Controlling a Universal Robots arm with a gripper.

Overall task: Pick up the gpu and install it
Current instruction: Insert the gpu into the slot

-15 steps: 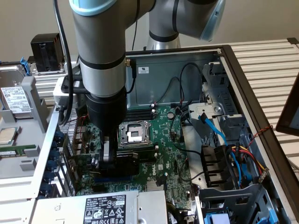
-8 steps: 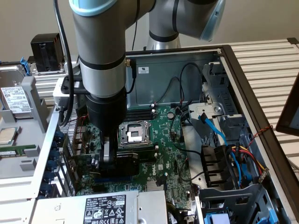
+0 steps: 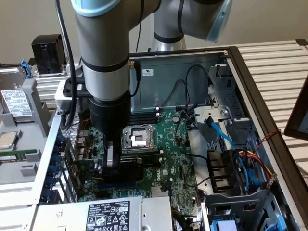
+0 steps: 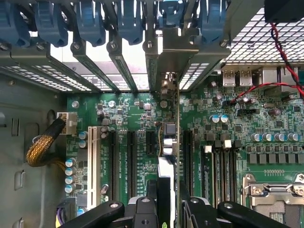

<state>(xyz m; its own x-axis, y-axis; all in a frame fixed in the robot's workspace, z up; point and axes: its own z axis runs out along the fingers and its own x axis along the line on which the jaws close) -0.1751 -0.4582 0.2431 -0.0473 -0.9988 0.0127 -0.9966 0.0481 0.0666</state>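
The gpu (image 4: pixel 168 142) shows edge-on in the wrist view, standing upright over the green motherboard (image 4: pixel 133 114) between two black expansion slots. Its silver end bracket (image 4: pixel 166 52) reaches the case's rear slot openings. My gripper (image 4: pixel 165 204) is shut on the card's near end, a black finger on each side. In the exterior view the gripper (image 3: pixel 111 161) is low inside the open computer case, with the card's black shroud (image 3: pixel 126 169) just above the motherboard (image 3: pixel 168 144). I cannot tell whether the card's edge sits in a slot.
Blue slot latches (image 4: pixel 90 21) line the case's rear wall. A CPU socket (image 3: pixel 137 137) lies beside the gripper, with RAM slots (image 4: pixel 223 166) near it. Coloured cables (image 3: pixel 240 154) and drive bays fill the exterior view's right. A power supply (image 3: pixel 108 214) sits at the front and a hard drive (image 3: pixel 14 103) outside.
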